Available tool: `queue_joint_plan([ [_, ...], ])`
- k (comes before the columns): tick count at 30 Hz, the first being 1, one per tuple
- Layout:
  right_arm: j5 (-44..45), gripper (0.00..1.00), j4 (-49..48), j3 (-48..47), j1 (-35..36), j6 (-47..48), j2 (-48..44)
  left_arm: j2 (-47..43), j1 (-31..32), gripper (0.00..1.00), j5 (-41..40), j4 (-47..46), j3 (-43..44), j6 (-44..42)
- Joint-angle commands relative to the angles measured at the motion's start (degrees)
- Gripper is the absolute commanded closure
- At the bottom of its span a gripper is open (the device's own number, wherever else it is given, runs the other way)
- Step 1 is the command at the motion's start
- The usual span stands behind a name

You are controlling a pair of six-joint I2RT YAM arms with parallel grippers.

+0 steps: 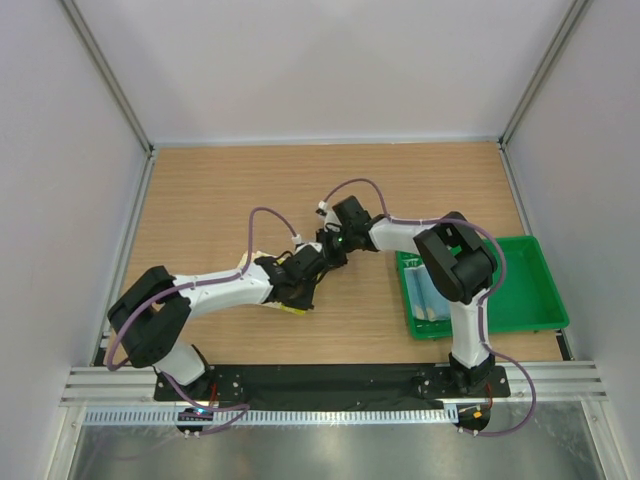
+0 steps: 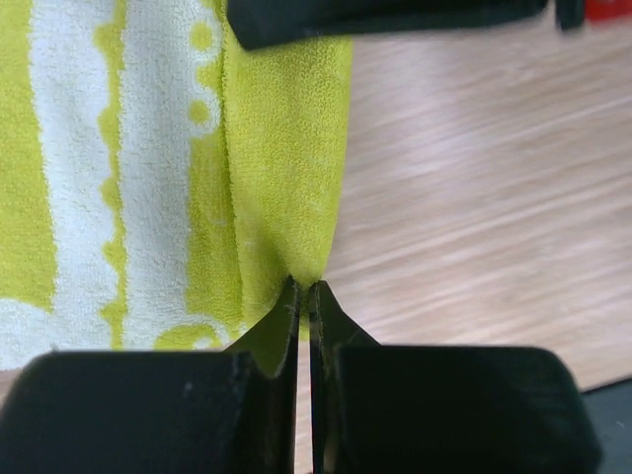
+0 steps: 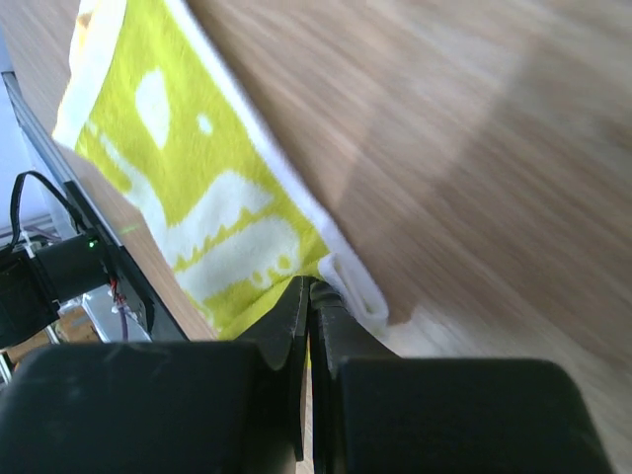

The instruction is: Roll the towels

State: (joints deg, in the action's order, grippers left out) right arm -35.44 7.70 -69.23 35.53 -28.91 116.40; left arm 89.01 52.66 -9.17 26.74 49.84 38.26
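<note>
The lime-green towel (image 2: pixel 148 178) with white patterns lies on the wooden table, mostly hidden under both arms in the top view (image 1: pixel 288 308). My left gripper (image 2: pixel 305 288) is shut on its lime-green edge. My right gripper (image 3: pixel 312 288) is shut on a folded corner of the same towel (image 3: pixel 197 207). Both grippers meet mid-table in the top view, left gripper (image 1: pixel 305 268), right gripper (image 1: pixel 330 245). The light blue towel (image 1: pixel 428 290) lies in the green tray (image 1: pixel 520 290), partly hidden by the right arm.
The green plastic tray stands at the right near the table's edge. Metal frame posts and white walls bound the wooden table (image 1: pixel 220 200). A black base plate (image 1: pixel 330 385) runs along the near edge.
</note>
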Motion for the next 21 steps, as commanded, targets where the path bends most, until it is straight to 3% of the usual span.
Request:
queue_joint_plan([
  [1, 5.47, 0.99, 3.72, -1.52, -3.70, 3.33, 0.14, -0.77, 0.16, 1.00, 8.81, 0.86, 2.18, 3.22],
  [10, 13.10, 0.99, 11.45, -3.46, -6.44, 1.57, -4.68, -1.21, -0.02, 1.00, 14.00, -4.14, -0.53, 4.63],
  [21, 18.04, 0.89, 17.25, 1.64, -6.96, -1.15, -18.92, -6.56, -7.04, 1.00, 33.05, -23.56, -10.46, 15.42],
])
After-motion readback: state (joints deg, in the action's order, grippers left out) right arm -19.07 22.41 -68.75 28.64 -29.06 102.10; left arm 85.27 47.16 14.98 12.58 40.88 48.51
